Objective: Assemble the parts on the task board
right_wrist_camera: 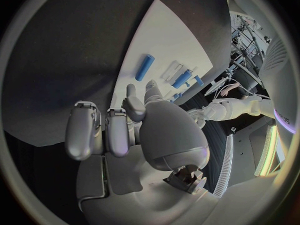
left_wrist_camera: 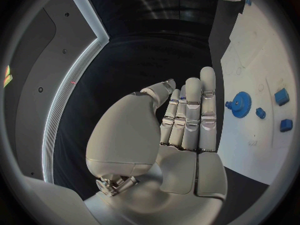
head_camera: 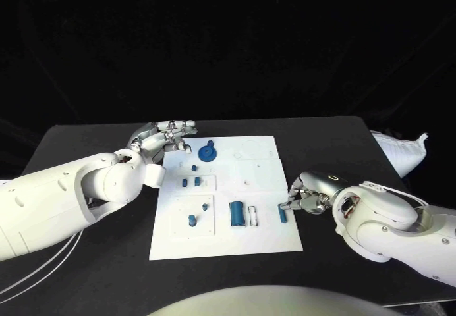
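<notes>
Left hand at the far-left corner of the flat white task board, which lies mid-table on the matte black table. Left wrist view: fingers straight and pressed side by side, palm bare, nothing held.

On the board, left to right: small blue peg piece in a raised square panel near the front; round blue gear with a stub handle at the far edge; two small blue blocks below it; blue cylinder on its side; pale slim bar just beside it; narrow blue piece at the right edge.

Left wrist view gives gear teeth, unseen from the head camera.

Right hand is raised over the board's right edge, fingers curled by the narrow piece; grip cannot be told. Right wrist view: thumb and index fingertips show; the cylinder lies beyond.

White crumpled bag off the far-right table edge.
</notes>
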Robot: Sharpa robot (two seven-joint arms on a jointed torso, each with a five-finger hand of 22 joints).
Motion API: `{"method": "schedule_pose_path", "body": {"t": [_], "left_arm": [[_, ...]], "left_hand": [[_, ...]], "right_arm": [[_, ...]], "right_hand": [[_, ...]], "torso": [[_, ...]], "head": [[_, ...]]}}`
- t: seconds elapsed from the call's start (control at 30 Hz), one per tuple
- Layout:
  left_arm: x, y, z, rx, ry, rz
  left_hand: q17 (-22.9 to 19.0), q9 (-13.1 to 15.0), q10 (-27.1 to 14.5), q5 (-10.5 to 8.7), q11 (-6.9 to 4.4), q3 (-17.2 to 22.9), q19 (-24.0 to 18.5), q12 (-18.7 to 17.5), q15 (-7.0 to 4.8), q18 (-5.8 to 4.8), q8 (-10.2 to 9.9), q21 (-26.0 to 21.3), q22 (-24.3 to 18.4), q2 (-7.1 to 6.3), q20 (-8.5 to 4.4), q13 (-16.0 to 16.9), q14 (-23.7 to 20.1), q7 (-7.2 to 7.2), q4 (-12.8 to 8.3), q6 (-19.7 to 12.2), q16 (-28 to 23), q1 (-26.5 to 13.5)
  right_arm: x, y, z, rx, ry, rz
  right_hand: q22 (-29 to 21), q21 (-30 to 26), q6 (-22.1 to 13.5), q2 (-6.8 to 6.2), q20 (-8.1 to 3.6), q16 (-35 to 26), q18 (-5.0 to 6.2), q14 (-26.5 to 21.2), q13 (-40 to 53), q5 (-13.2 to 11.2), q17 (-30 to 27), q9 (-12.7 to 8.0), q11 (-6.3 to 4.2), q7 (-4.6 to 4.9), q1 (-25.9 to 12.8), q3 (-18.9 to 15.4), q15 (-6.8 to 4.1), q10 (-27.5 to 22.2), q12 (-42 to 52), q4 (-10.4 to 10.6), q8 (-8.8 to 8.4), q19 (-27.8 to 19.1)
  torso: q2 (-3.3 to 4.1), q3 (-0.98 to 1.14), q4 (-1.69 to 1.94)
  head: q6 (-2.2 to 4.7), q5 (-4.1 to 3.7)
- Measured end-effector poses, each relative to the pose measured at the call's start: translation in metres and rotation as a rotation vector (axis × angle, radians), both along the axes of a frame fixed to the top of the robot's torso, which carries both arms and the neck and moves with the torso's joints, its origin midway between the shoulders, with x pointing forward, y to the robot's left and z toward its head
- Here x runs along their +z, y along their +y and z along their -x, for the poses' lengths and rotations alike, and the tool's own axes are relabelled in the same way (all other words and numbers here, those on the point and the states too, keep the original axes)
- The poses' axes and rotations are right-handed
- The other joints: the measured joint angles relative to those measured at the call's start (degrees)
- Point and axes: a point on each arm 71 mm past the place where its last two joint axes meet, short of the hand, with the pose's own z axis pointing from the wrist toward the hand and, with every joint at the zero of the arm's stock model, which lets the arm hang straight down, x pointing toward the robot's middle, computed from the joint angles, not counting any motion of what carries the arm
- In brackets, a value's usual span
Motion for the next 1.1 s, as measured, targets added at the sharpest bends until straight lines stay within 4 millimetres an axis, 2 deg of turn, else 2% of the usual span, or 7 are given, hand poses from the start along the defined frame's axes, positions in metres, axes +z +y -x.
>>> {"method": "schedule_pose_path", "body": {"t": [0.77, 0.87, 1.1], "left_arm": [[-0.001, 0.001, 0.001, -0.001, 0.002, 0.0], [-0.001, 0.001, 0.001, -0.001, 0.002, 0.0], [-0.001, 0.001, 0.001, 0.0, 0.002, 0.0]], "left_hand": [[0.0, 0.0, 0.0, 0.0, 0.0, 0.0, 0.0, 0.0, 0.0, 0.01, 0.0, 0.0, 0.0, 0.0, 0.0, 0.0, 0.0, 0.0, 0.0, 0.0, 0.0, 0.0], [0.0, 0.0, 0.0, 0.0, 0.0, 0.0, 0.0, 0.0, 0.0, 0.0, 0.0, 0.0, 0.0, 0.0, 0.0, 0.0, 0.0, 0.0, 0.0, 0.0, 0.0, 0.0], [0.0, 0.0, 0.0, 0.0, 0.0, 0.0, 0.0, 0.0, 0.0, 0.0, 0.0, 0.0, 0.0, 0.0, 0.0, 0.0, 0.0, 0.0, 0.0, 0.0, 0.0, 0.0]], "right_arm": [[-0.016, 0.016, 0.001, 0.063, 0.02, 0.052], [-0.017, 0.019, 0.001, 0.077, 0.01, 0.067], [-0.016, 0.027, 0.001, 0.129, -0.022, 0.121]], "right_hand": [[0.04, 0.0, 0.05, -0.26, 0.0, 0.0, 0.0, 0.0, 0.2, -0.01, 0.1, 0.09, 0.22, -0.04, -0.34, -0.19, 0.0, -0.22, 0.0, 0.55, -0.29, 0.0], [0.26, 0.0, 0.1, -1.23, 0.0, 0.0, 0.0, 0.0, 0.35, -0.01, 0.33, 0.15, 0.22, -0.08, 1.15, 0.79, 0.0, -0.21, 0.0, -0.43, -0.61, 0.0], [1.35, 0.37, 0.69, -1.53, 0.0, 0.35, 0.0, 0.0, 1.09, -2.07, 1.33, 0.23, 0.33, -0.24, 4.61, 3.06, 0.02, -0.12, 0.0, -2.7, -1.07, 0.0]], "torso": [[0.0, -0.12, 0.34], [-0.03, -0.14, 0.38], [-0.03, -0.15, 0.44]], "head": [[-0.53, 0.22], [-0.58, 0.27], [-0.68, 0.34]]}}
